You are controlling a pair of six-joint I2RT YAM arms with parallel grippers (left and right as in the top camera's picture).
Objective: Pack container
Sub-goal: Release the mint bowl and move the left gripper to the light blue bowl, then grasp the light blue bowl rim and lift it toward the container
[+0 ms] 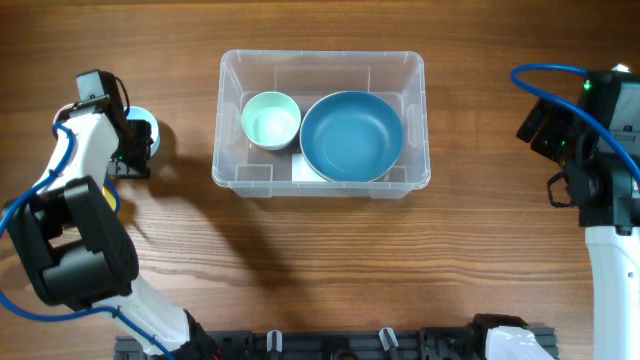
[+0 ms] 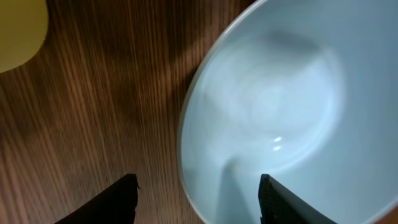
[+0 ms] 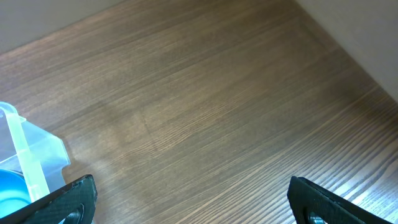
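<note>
- As seen from overhead, container (image 1: 320,56) just 12 o'clock of table (image 1: 320,270) centre, upright, top open.
- Inside it: small mint bowl (image 1: 270,120) at 9 o'clock end, larger blue bowl (image 1: 351,136) at 3 o'clock end, just beside each other. Most of floor taken.
- On wood at 9 o'clock of container, well apart: pale blue bowl (image 1: 146,124), only part of it showing from overhead.
- Fingers of left gripper (image 2: 198,182) spread apart, straddling that bowl's rim, one outside over wood, other over bowl's inside. Gap visible on each side, no clamp on wall.
- Container's 9 o'clock wall between pale blue bowl and mint bowl.
- At 10 o'clock corner of left wrist view: pale yellow shape (image 2: 18,31), identity unclear.
- Fingers of right gripper (image 3: 191,186) spread wide, nothing held, over bare wood at 3 o'clock of container.
- Container corner and sliver of blue bowl at 8 o'clock edge of right wrist view.
</note>
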